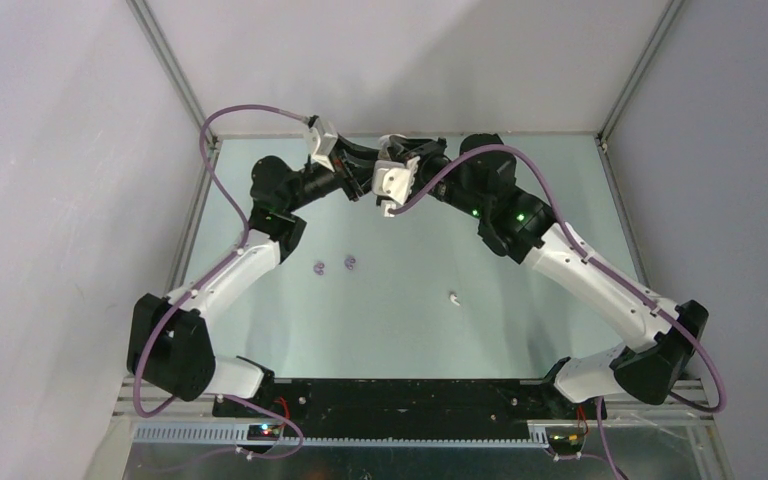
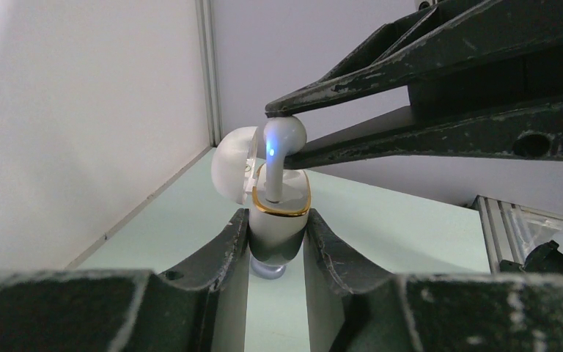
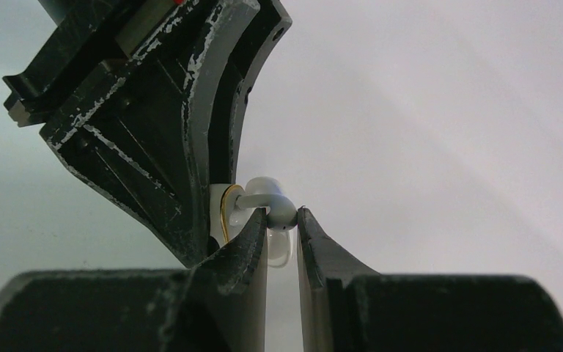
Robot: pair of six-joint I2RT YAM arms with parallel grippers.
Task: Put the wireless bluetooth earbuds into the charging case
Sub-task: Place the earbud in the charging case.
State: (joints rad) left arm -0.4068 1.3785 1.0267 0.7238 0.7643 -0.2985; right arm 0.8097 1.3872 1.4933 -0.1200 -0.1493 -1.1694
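Three earbuds lie loose on the pale green counter [image 1: 520, 330] in the top view: a purple earbud [image 1: 319, 267] and a second purple earbud [image 1: 350, 263] side by side at 9 o'clock of its middle, and a loose white earbud [image 1: 454, 298] at 4 o'clock. All three are well apart from the 12 o'clock edge, where the two wrists meet and cover the work. The left wrist view shows the left gripper [image 2: 278, 220] clamped on the charging case [image 2: 282, 238], which is white with a gold rim, upright, lid open behind. A white earbud [image 2: 282, 136] with a blue light has its stem in the case's opening. The right gripper [image 3: 282, 220], reaching in from 2 o'clock, is pinched on that earbud's bulb; its own view hides the light
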